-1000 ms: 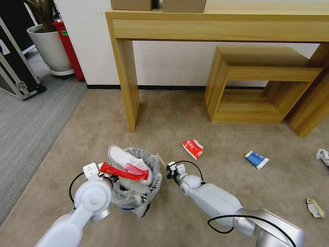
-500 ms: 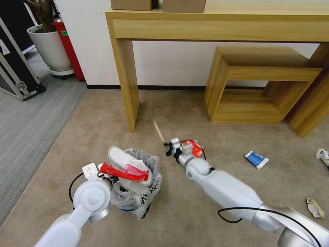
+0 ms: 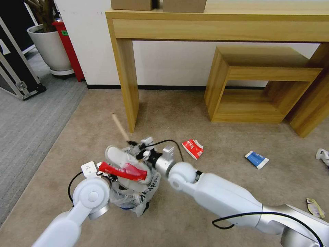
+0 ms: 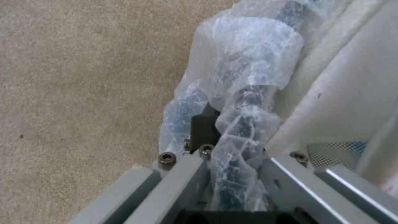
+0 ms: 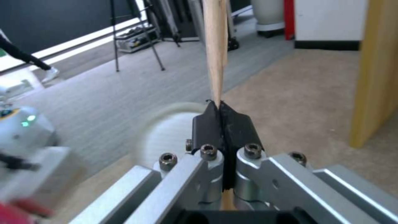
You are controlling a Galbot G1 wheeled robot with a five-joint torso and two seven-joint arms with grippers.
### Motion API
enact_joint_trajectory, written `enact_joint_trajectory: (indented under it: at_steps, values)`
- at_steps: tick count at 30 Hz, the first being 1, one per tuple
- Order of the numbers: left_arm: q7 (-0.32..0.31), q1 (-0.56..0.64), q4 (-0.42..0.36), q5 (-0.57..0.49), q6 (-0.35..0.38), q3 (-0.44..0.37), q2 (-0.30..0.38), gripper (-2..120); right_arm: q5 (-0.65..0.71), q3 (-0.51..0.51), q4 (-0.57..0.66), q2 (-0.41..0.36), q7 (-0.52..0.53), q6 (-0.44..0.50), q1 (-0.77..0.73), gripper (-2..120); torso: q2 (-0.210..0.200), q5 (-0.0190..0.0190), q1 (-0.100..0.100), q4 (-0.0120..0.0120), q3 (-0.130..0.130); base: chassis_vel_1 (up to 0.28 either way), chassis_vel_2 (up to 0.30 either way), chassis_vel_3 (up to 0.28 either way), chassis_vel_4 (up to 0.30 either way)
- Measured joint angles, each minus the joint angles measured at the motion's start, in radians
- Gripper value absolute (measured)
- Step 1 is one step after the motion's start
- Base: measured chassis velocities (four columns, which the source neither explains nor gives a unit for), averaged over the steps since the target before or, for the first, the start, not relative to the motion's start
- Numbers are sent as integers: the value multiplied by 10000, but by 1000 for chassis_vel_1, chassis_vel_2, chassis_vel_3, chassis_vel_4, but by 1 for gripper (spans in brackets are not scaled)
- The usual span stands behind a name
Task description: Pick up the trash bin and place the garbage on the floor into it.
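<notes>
The trash bin, black with a crinkly white bag, hangs just above the beige floor. My left gripper is shut on its bagged rim. A white slipper and a red wrapper stick out of the bin. My right gripper is shut on a wooden stick and holds it over the bin's far edge; the stick rises from the closed fingers. On the floor lie a red-white carton, a blue-white packet, crumpled white paper and a small wrapper.
A wooden desk leg stands just behind the bin. A low wooden shelf sits at the back right. Grey ribbed carpet, a white plant pot and a black case are to the left.
My right arm has lifted the stick off the floor and swung it left, from beside the carton to over the bin. The left arm and bin have stayed put.
</notes>
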Motion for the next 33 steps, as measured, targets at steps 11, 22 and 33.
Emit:
enact_joint_trajectory:
  at_steps: [11, 22, 33]
  values:
    - [-6, -64, 165, 50, -6, 39, -111, 0, 521, -225, 1534, -1049, 723, -633, 125, 0, 0, 0, 0, -2, 0, 0, 0, 0, 0]
    - [-68, -250, 160, -97, -36, 67, -147, 0, 179, -766, 1163, -1185, 623, -492, -697, 0, 0, 2, 0, -2, 0, 0, 0, 0, 0]
    - [-126, -77, 21, -68, -42, 71, -268, 0, -313, -1192, -170, -289, 288, 79, -865, 0, 0, 0, 0, 1, 0, 0, 0, 0, 0]
